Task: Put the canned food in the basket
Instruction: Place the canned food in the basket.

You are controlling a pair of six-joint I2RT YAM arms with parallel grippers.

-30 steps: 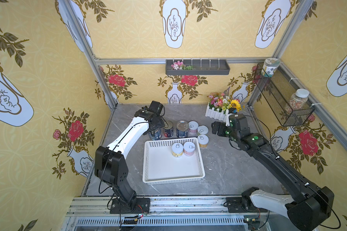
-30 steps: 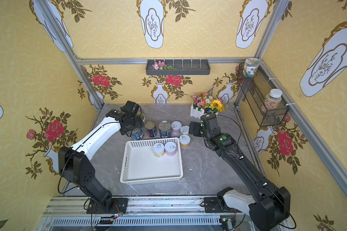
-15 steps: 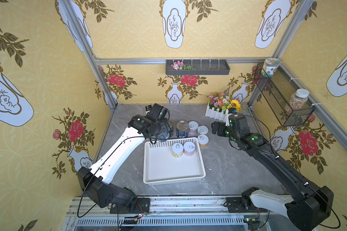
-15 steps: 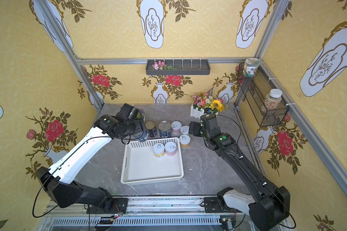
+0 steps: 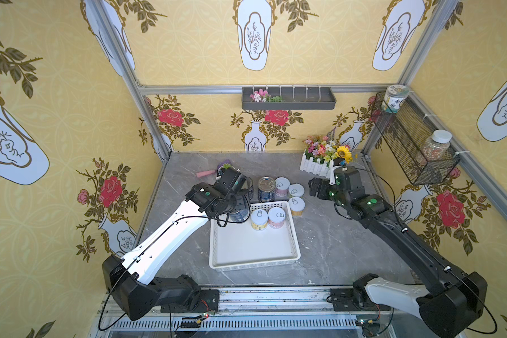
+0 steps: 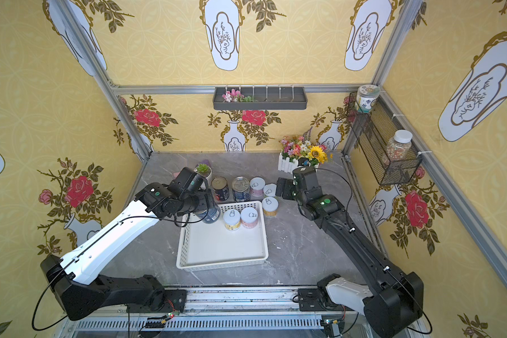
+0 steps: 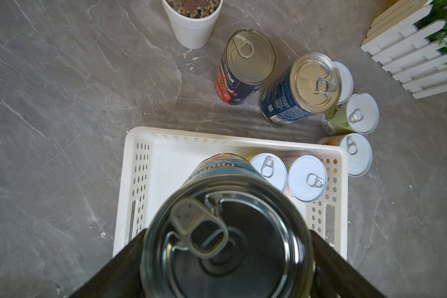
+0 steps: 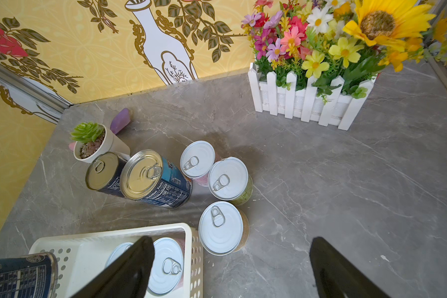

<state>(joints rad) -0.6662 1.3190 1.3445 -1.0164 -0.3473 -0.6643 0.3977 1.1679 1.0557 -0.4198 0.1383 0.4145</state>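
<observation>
My left gripper [image 5: 237, 210] is shut on a large dark blue can [image 5: 240, 216], which is tilted over the back left corner of the white basket [image 5: 255, 261]. In the left wrist view the can's metal lid [image 7: 227, 232] fills the space between the jaws. Two small white-lidded cans [image 5: 259, 219] [image 5: 276, 217] stand inside along the basket's back wall. Behind the basket stand two large cans [image 6: 220, 188] [image 5: 267, 188] and three small ones [image 5: 282, 186] [image 5: 296, 190] [image 5: 296, 206]. My right gripper [image 5: 315, 187] hangs open and empty just right of the small cans.
A small succulent pot [image 5: 226, 168] and a pink and purple object [image 5: 207, 173] sit behind my left wrist. A white fence flower box [image 5: 319, 164] is at the back right. A black wire basket [image 5: 407, 146] with jars hangs on the right wall, a grey tray [image 5: 289, 99] on the back wall.
My left arm has lifted the dark blue can out of the row behind the basket and carried it forward over the basket's back left corner. The right arm has stayed still.
</observation>
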